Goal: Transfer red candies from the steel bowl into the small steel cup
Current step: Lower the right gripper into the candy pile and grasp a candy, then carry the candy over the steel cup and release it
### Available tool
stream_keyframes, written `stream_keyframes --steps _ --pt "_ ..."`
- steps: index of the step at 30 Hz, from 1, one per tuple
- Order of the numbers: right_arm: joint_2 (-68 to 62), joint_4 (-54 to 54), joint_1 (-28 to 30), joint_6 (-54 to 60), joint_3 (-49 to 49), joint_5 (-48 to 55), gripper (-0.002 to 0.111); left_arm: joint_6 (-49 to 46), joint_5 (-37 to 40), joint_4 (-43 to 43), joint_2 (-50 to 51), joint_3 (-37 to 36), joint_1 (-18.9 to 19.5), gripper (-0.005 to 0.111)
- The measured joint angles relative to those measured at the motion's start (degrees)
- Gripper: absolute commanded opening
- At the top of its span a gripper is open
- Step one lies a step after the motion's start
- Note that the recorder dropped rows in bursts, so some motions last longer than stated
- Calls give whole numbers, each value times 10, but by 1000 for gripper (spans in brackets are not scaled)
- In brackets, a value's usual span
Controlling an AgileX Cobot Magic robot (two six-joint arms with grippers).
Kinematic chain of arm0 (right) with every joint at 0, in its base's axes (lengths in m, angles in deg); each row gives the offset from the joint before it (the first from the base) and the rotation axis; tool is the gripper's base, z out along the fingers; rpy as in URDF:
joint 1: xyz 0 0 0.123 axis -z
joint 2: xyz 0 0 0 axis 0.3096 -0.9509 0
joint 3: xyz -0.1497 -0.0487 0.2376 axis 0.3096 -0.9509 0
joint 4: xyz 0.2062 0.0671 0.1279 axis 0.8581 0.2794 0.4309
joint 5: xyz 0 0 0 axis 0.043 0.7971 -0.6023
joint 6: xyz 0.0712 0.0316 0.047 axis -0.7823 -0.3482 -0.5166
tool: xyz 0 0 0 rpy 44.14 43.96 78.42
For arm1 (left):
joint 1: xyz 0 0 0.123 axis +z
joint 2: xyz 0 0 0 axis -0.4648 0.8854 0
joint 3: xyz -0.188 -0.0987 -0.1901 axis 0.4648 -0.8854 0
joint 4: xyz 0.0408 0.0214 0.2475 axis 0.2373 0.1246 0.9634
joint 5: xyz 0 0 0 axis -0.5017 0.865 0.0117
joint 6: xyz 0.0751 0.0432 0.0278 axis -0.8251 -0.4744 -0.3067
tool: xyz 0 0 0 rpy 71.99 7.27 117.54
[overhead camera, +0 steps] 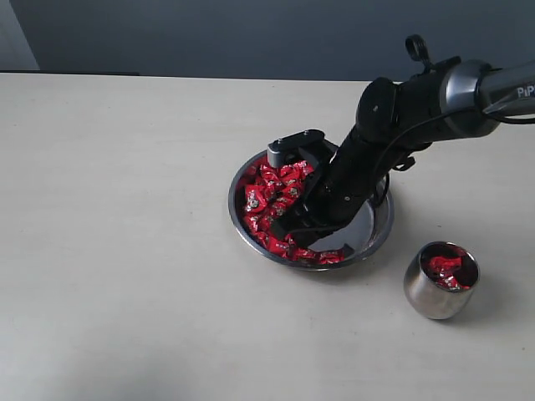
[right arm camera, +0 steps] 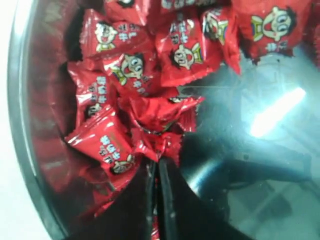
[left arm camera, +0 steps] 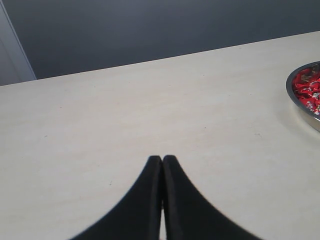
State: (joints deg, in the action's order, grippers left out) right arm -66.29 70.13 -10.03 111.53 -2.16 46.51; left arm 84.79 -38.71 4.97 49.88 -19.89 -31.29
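Observation:
The steel bowl (overhead camera: 380, 236) sits mid-table, its left half piled with red candies (overhead camera: 269, 197). My right gripper (overhead camera: 294, 234) reaches down into the bowl at the pile's near edge. In the right wrist view the gripper (right arm camera: 159, 163) is shut on the twisted end of a red candy (right arm camera: 161, 116), with red wrapper showing between the fingers and bare bowl floor (right arm camera: 260, 165) beside it. The small steel cup (overhead camera: 433, 294) stands to the bowl's right with a few red candies (overhead camera: 447, 267) inside. My left gripper (left arm camera: 162, 159) is shut and empty over bare table.
The left wrist view catches the bowl's rim (left arm camera: 299, 106) and some candies (left arm camera: 307, 87) at its edge. The right arm (overhead camera: 418, 104) crosses above the bowl's far right side. A dark wall runs behind the table.

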Motion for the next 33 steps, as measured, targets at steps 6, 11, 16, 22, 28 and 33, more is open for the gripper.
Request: stream_keyframes --steps 6,11,16,22,28,33 --pt "36 -6 0 0 0 -9 -1 0 0 0 0 0 0 0" --pt "70 -13 0 -5 0 -12 -1 0 0 0 0 0 0 0" --pt "106 -103 0 -108 0 8 -1 0 0 0 0 0 0 0" --pt "201 -251 0 -261 -28 34 -1 0 0 0 0 0 0 0" --pt "341 -346 0 -365 -88 104 -1 0 0 0 0 0 0 0" --pt "435 -417 0 -439 -170 178 -1 0 0 0 0 0 0 0"
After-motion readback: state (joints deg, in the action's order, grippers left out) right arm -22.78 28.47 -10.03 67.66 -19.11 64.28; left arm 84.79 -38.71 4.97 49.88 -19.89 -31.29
